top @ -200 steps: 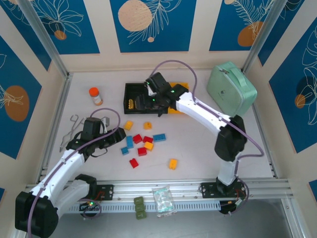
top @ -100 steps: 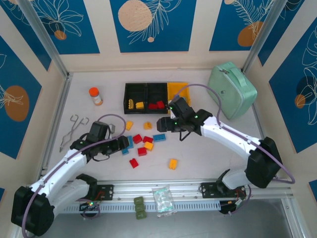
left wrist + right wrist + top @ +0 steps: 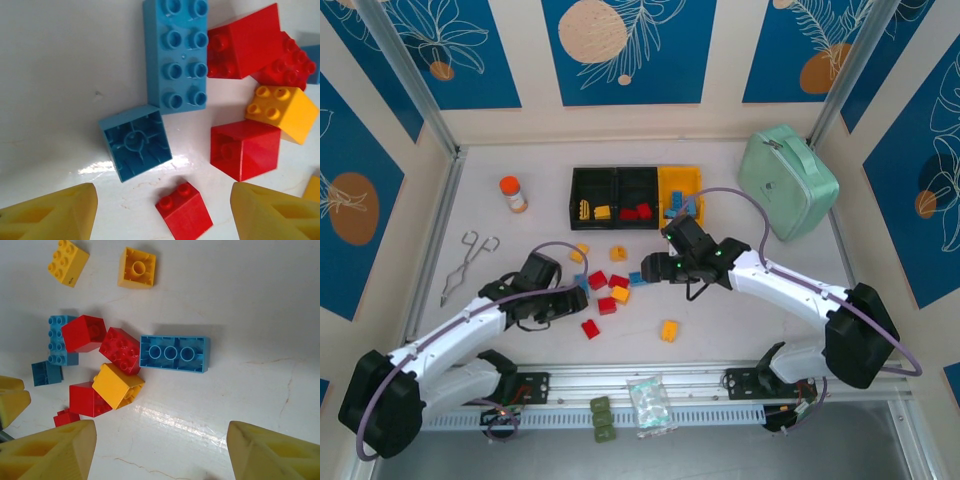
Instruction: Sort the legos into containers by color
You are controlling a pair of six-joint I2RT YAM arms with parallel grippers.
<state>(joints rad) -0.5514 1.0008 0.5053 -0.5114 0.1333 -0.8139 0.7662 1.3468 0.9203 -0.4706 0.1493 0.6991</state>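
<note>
The legos, small plastic toy bricks in red, yellow and blue, lie under my left gripper and right gripper. Both are partly open and empty. A few bricks are sorted inside the three joined plastic bins. I think most wait just in front of the bins.

Right hand is pulled back from over the containers and is now moving over the right side of the loose legos on the surface. All three bins are uncovered again, and blue bricks are exposed in the yellow-orange one. Left hand is lowered over the pile's left edge.
</note>
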